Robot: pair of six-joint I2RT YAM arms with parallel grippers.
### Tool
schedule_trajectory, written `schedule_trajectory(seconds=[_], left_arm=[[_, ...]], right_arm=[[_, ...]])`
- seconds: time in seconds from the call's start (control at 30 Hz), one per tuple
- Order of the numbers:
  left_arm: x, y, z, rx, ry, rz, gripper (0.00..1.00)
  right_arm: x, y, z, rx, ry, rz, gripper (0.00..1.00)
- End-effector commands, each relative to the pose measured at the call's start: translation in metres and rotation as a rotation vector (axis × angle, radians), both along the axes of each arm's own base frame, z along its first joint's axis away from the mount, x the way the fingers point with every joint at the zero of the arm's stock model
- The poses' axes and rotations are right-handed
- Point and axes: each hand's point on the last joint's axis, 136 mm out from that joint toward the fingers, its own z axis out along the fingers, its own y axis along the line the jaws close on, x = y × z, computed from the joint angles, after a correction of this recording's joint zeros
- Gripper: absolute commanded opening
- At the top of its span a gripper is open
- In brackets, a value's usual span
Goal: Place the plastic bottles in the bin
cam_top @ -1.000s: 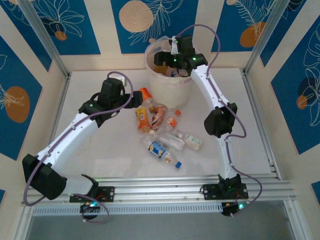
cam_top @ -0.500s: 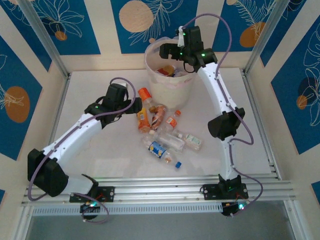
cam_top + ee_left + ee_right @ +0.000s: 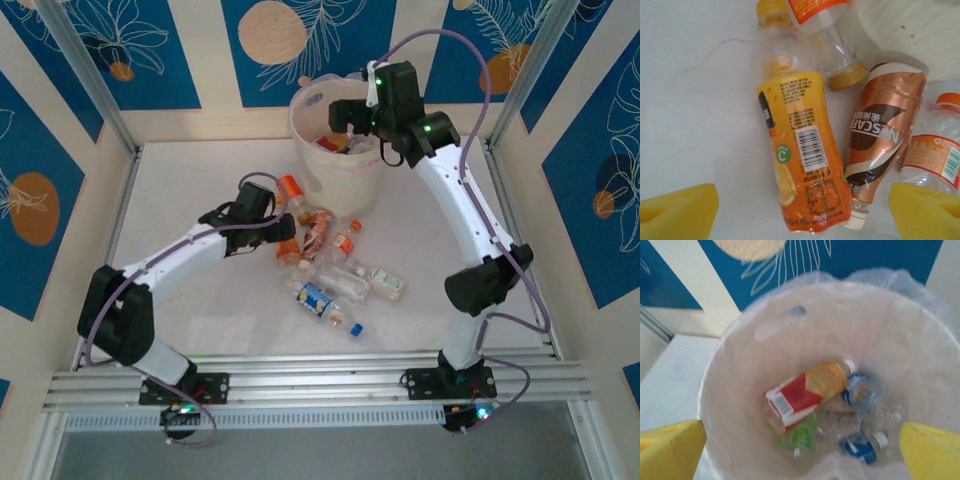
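Several plastic bottles lie in a heap in front of the bin. Among them are an orange-labelled one, a copper Nescafe one and a blue-labelled one. My left gripper hangs over the orange-labelled bottle, open, its yellow pads clear of it on either side. The Nescafe bottle lies to the right of the orange-labelled one. My right gripper is open above the bin, nothing between its pads. Inside lie a red-and-orange bottle and a blue-labelled one.
An orange-capped bottle leans by the bin's foot. Another with an orange-and-white label lies right of the Nescafe bottle. Aluminium posts and patterned walls close the table in. Bare white tabletop stretches to the left.
My left arm has reached right and down over the orange-labelled bottle, its jaws narrowing a little. My right gripper has lifted and drawn back to the right above the bin.
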Motion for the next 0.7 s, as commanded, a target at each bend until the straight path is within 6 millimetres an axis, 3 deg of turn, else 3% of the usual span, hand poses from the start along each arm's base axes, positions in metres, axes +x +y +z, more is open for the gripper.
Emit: schedule_trajectory(seconds=[0.0,0.3,0.67], left_arm=[[0.005,-0.006,-0.012,0.0,0.014,0.035,0.88],[0.017,-0.004,-0.046,0.076,0.068,0.065,0.88],[0.029,-0.008,-0.068,0.133,0.108,0.06,0.88]], right_arm=[[-0.015,-0.01,0.009,-0.009,-0.048,-0.043,0.99],[-0.05,-0.028,-0.001,0.044,-0.046,-0.084,0.99],[-0.063,-0.033,-0.014,0.061,-0.025,-0.105,0.99]])
